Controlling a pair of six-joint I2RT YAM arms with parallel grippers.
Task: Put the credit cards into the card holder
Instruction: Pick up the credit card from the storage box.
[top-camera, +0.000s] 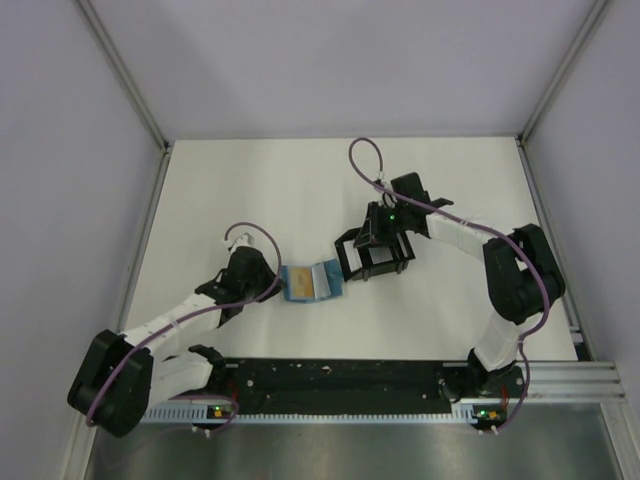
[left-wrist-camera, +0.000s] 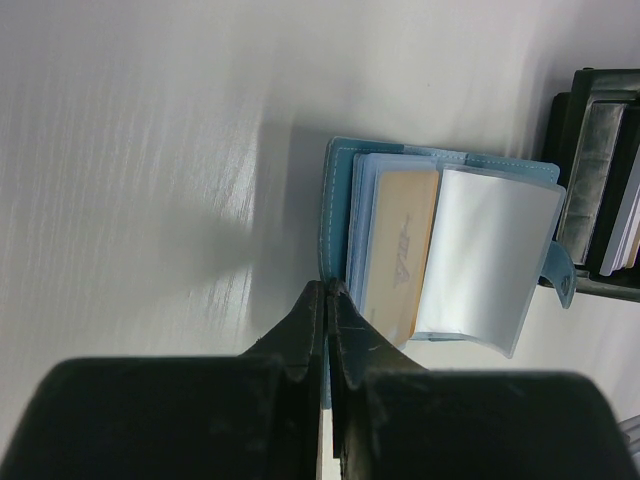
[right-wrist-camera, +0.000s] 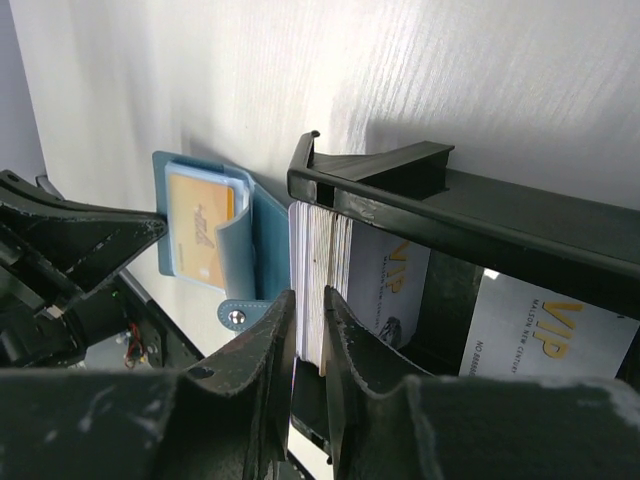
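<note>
The teal-blue card holder (top-camera: 310, 280) lies open on the white table. An orange-yellow card (left-wrist-camera: 400, 250) sits in one of its clear sleeves, and another clear sleeve (left-wrist-camera: 485, 255) arches up beside it. My left gripper (left-wrist-camera: 328, 292) is shut on the holder's left cover edge (left-wrist-camera: 338, 200). My right gripper (right-wrist-camera: 311, 312) reaches into the black tray (right-wrist-camera: 450, 200), and its jaws pinch part of an upright stack of credit cards (right-wrist-camera: 320, 255). In the top view it (top-camera: 368, 250) hangs over the tray (top-camera: 345, 262), just right of the holder.
White VIP cards (right-wrist-camera: 545, 330) lean inside the tray behind the stack. The holder's snap tab (right-wrist-camera: 235, 317) sticks out toward the tray. The tray touches or nearly touches the holder's right side (left-wrist-camera: 600, 180). Grey walls enclose the table.
</note>
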